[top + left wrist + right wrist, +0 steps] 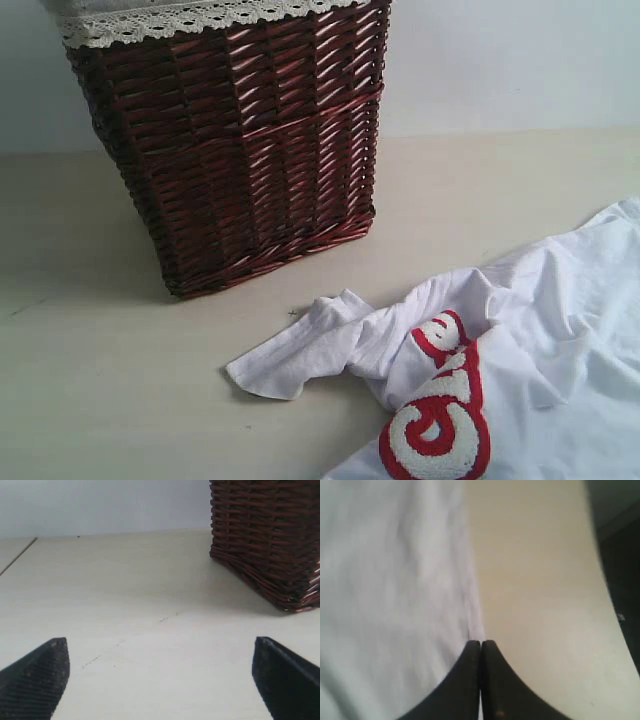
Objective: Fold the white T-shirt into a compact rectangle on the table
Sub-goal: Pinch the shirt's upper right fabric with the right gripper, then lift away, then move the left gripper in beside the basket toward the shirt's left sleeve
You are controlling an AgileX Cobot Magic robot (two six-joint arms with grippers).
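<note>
My right pincer [480, 643] was clamped on edge of white cotton T-shirt [390, 580]; thin bite risked slipping under pull.

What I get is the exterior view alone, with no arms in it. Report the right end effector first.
Observer: The right end effector is shut. Its tips meet at the edge of the white short-sleeved T-shirt and appear to pinch that edge.
Operator: Now the left one.
Observer: The left end effector is wide open over the cream-beige table, with nothing between its fingers.
Operator: Place it against the basket.
Observer: The dark red-brown wicker basket stands on the table beyond its fingertips, not touching them.
</note>
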